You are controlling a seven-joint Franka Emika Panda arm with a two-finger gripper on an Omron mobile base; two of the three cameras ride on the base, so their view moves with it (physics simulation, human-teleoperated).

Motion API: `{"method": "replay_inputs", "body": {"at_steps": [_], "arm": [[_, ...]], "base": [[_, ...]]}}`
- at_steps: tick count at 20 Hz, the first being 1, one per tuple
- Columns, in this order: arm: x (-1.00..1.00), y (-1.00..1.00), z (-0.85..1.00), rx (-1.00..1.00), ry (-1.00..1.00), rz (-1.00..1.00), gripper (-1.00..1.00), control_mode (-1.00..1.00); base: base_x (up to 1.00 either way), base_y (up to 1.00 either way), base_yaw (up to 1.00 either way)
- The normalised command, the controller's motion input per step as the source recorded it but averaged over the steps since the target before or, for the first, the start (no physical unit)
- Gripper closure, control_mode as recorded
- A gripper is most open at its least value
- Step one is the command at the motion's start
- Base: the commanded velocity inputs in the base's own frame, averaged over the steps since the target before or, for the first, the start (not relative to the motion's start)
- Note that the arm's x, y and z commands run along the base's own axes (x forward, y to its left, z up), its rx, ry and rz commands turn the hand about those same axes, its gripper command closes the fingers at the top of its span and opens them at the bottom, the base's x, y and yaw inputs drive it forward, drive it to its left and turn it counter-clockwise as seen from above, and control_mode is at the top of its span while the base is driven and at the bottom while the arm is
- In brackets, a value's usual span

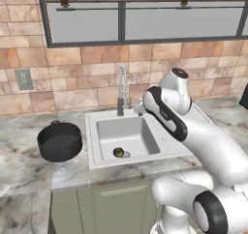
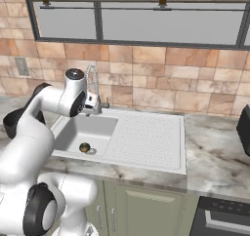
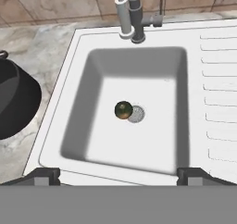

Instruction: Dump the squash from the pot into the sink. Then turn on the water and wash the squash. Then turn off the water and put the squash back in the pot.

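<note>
Marbled stone counter runs under a brick-tile wall and a wide window; you are looking at it from the left base view, where the pot [image 1: 59,141] sits upright on the counter just left of the sink [image 1: 94,146], black, wide and round, with a small loop handle at its back rim. Inside the basin, the squash [image 1: 117,152] rests on the floor beside the drain, so the dump looks done and your step in hand is, by my judgement, the water.

From the right base view, the chrome faucet [image 2: 91,91] rises at the basin's back edge, coil-wrapped along its neck, with the ribbed drainboard [image 2: 146,137] to its right. No stream is visible.

Through the hand view, you hover above the basin with the gripper [image 3: 120,177] released, its two dark tips spread wide and holding nothing. The squash is dark green with an orange patch, touching the round metal drain [image 3: 136,114]. Aim for the small lever at the faucet's base, approach slowly, and push it without clipping the neck.
</note>
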Motion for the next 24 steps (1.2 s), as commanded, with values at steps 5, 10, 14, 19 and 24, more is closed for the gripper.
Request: {"method": "replay_inputs", "body": {"at_steps": [5, 10, 14, 19, 24], "arm": [[0.0, -0.41, 0.0, 0.1, 0.0, 0.0, -1.0, -1.0], [0.01, -0.32, 0.0, 0.12, 0.0, 0.0, -1.0, -1.0], [0.12, -0.19, 0.0, 0.21, 0.0, 0.0, -1.0, -1.0], [0.23, -0.09, 0.0, 0.2, 0.0, 0.0, -1.0, -1.0], [0.29, -0.05, 0.0, 0.17, 0.0, 0.0, -1.0, -1.0]], "base": [[0.0, 0.0, 0.0], [0.0, 0.0, 0.0], [0.0, 0.0, 0.0], [0.0, 0.0, 0.0], [0.0, 0.0, 0.0]]}}
